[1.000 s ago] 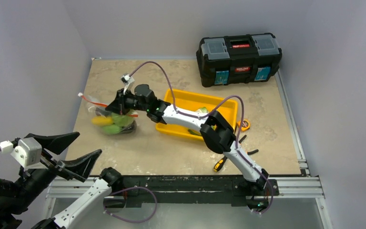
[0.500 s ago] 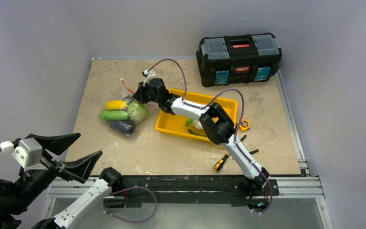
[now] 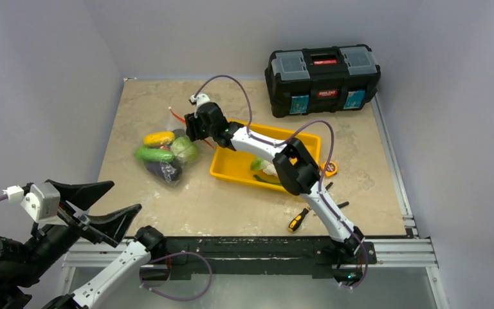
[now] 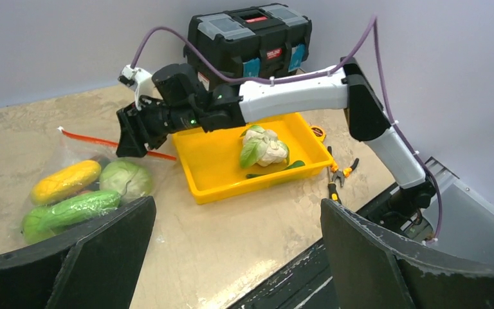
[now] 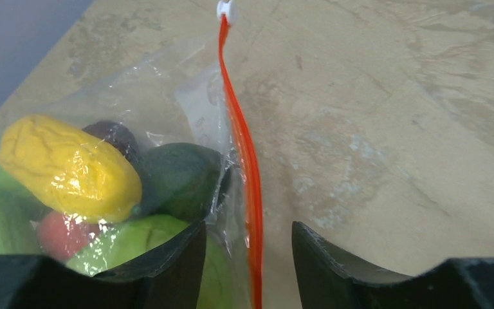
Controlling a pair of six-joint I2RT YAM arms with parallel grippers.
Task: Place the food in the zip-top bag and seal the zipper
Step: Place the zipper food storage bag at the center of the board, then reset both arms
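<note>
The zip-top bag [image 3: 164, 154] lies on the table left of the tray, holding food: a yellow piece [image 5: 64, 167], an avocado [image 5: 180, 177], a cabbage [image 4: 125, 180] and a cucumber [image 4: 77, 209]. Its red-orange zipper [image 5: 244, 161] runs away from me to a white tab. My right gripper [image 5: 247, 257] is open over the bag's mouth, and the strip passes between its fingers [image 5: 167, 264] without touching them. In the top view the right gripper [image 3: 192, 125] sits at the bag's back right corner. A cauliflower [image 4: 264, 147] lies in the tray. My left gripper [image 4: 235, 257] hangs open and empty at the near left.
The yellow tray [image 3: 231, 172] stands right of the bag, under the right arm. A black toolbox [image 3: 321, 71] is at the back right. Pliers [image 3: 328, 168] and a screwdriver [image 3: 298, 220] lie right of and in front of the tray.
The right gripper came down toward the back right, lowering the bag by its zipper, then opened and let go of the strip. The left arm barely moved.
</note>
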